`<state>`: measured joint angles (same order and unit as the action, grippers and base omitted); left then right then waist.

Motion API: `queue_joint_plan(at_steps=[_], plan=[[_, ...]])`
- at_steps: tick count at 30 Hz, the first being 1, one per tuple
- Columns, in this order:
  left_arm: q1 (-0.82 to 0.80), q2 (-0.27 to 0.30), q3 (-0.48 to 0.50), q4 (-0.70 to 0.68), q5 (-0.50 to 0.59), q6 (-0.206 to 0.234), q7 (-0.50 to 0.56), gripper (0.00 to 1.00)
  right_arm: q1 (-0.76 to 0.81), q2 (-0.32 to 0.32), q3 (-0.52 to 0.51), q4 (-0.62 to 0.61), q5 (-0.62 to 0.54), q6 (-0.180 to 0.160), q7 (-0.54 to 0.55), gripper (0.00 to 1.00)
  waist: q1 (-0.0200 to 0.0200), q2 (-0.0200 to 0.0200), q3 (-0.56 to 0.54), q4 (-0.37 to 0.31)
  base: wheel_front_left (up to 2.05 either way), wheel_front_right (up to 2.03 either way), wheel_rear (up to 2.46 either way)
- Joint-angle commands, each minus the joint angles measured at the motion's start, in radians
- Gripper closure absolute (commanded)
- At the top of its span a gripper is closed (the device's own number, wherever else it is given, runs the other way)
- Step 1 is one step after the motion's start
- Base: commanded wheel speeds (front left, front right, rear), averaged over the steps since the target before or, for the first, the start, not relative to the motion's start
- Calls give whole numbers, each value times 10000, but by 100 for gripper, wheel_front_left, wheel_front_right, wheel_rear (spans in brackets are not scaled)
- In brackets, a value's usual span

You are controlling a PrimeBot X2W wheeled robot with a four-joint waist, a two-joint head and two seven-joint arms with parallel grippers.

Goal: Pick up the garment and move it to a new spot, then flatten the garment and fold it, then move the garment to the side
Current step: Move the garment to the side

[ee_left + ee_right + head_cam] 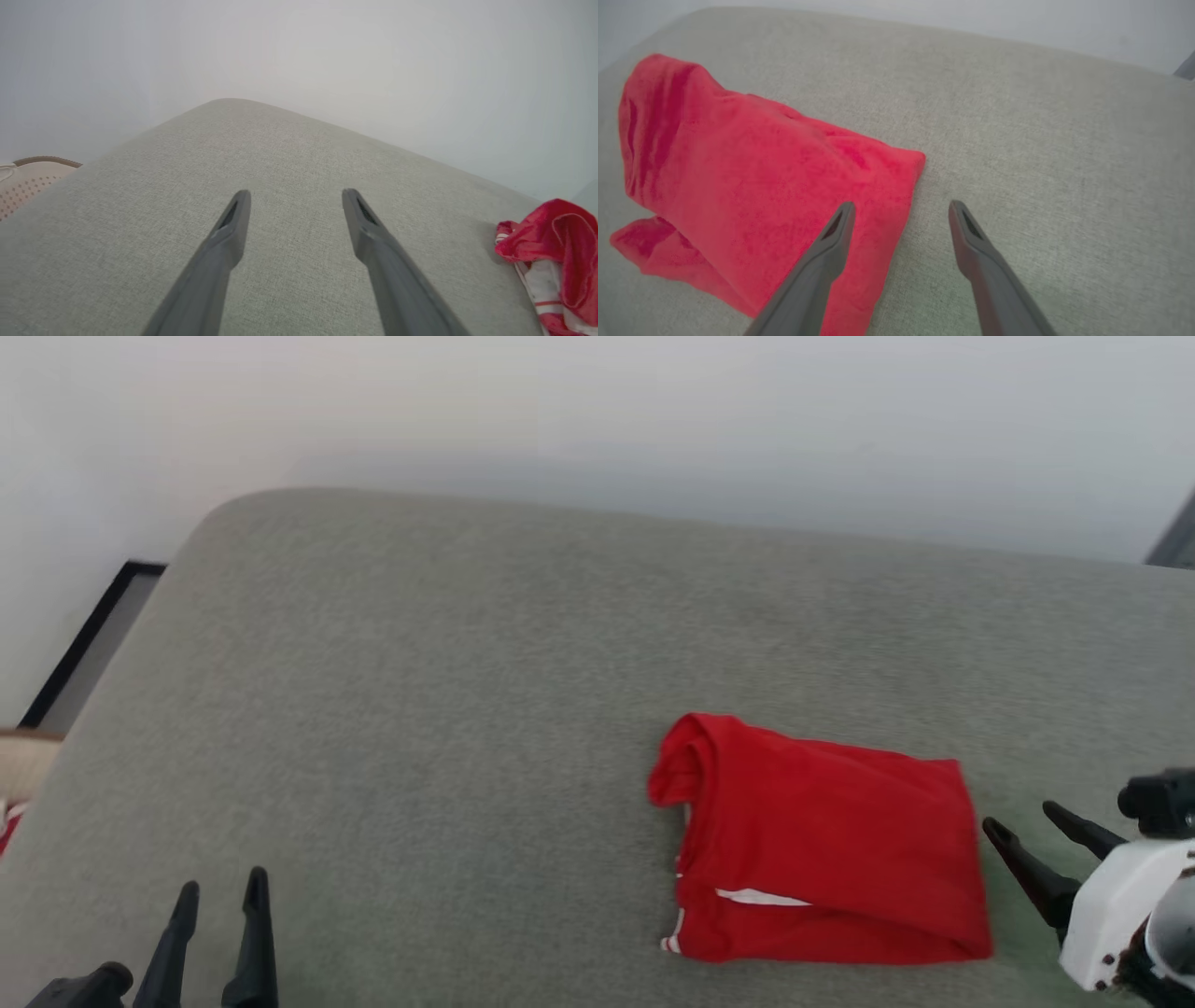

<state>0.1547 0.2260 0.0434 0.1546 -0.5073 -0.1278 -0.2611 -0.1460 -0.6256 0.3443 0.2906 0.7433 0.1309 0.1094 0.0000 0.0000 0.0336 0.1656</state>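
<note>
The garment (822,845) lies folded into a red rectangle on the grey cushioned surface (467,691), right of centre, with a thin white strip showing near its front edge. My right gripper (1022,821) stands open just off the garment's right edge, nothing between its fingers. In the right wrist view the garment (752,186) spreads to the left, and the right gripper (899,207) hangs beside its right edge. My left gripper (219,887) is open at the lower left, far from the garment. In the left wrist view the left gripper (294,193) points over bare fabric, with the garment (556,261) at the right edge.
A pale wall (597,420) rises behind the grey surface. A dark-framed strip (89,644) runs along the floor at the far left. A beige perforated object (28,184) sits beside the surface's left edge.
</note>
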Motion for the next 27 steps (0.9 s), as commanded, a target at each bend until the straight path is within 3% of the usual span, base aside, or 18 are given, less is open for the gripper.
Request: queue_joint_plan(at_steps=[1, 8, 13, 18, 20, 27], plan=[[-120, 16, 3, 4, -88, -37, -52, 0, -128, -69, 27, 29, 137, -2, 201, 0, 0, 0, 212, 281, 0, 0, 0], [-430, -130, -244, 84, -203, -37, -52, 0, -925, -610, 700, 334, 1012, -2, 3393, 0, 0, 0, 782, 883, 0, 0, 0], [-723, -190, -369, 115, -240, -37, -52, 0, -1356, -222, 1056, 898, 1435, -1, 5309, 0, 0, 0, 1200, 1019, 0, 0, 0], [-1044, -170, -536, 171, -258, -37, -52, 0, -1877, 348, 1335, 1311, 1804, 2, 6316, 0, 0, 0, 1498, 988, 0, 0, 0], [-1213, -127, -625, 138, -238, -37, -52, 0, -2096, 414, 1383, 1327, 1906, 2, 6529, 100, 0, 0, 1589, 949, 0, 0, 0], [-1696, 73, -739, -38, -156, -37, -52, 0, -2734, 76, 741, 1004, 2204, -4, 6548, 100, 0, 0, 1825, 558, 0, 0, 0]])
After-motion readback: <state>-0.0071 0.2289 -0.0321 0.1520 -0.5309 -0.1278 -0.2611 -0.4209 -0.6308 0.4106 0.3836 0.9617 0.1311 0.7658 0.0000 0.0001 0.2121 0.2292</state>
